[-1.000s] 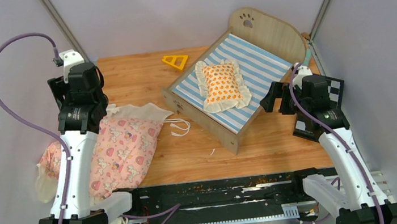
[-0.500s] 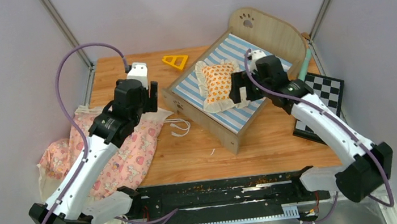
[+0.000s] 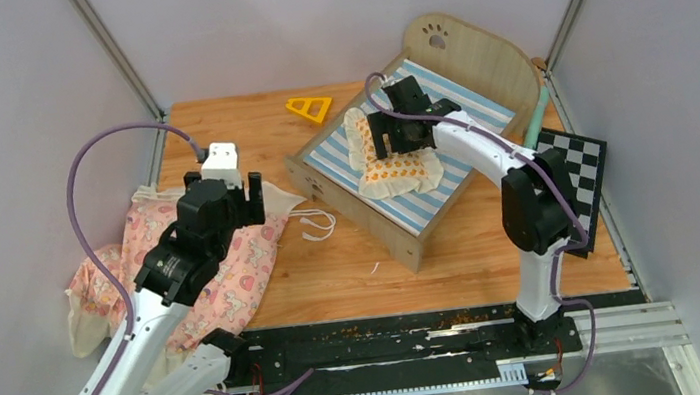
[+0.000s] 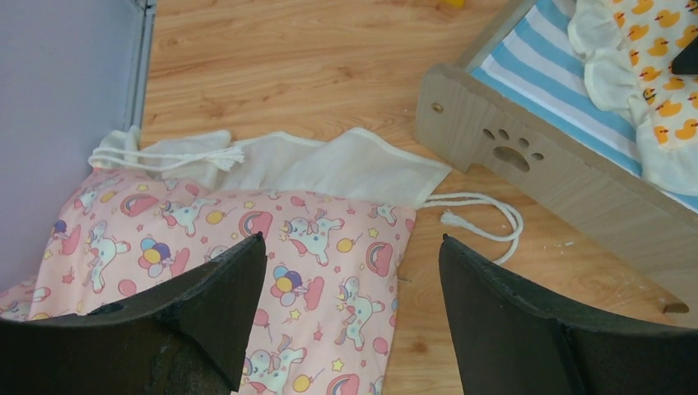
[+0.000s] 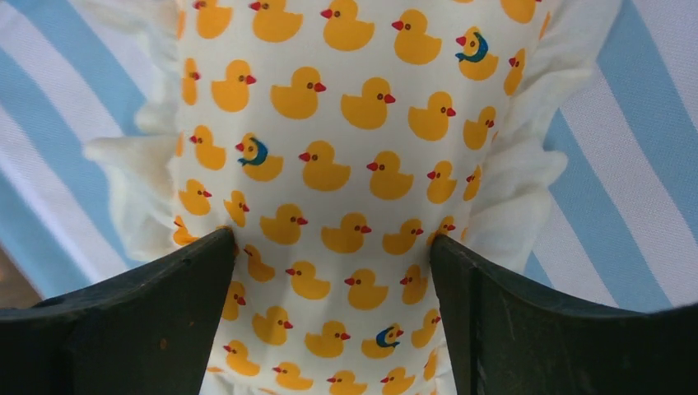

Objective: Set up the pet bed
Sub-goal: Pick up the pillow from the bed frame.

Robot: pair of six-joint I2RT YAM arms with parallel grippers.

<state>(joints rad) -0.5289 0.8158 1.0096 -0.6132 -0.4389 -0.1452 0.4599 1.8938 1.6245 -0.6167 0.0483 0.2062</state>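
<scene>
An orange-brown wooden table (image 3: 355,267) carries a light-wood pet bed frame (image 3: 356,211), set askew at far right. A pink unicorn-print quilt (image 3: 243,261) lies crumpled at the left edge, with a looped white cord (image 3: 314,224) between it and the frame. A yellow triangular plastic piece (image 3: 311,109) sits far centre, and a black-and-white checkerboard (image 3: 584,164) lies at the right edge.
</scene>
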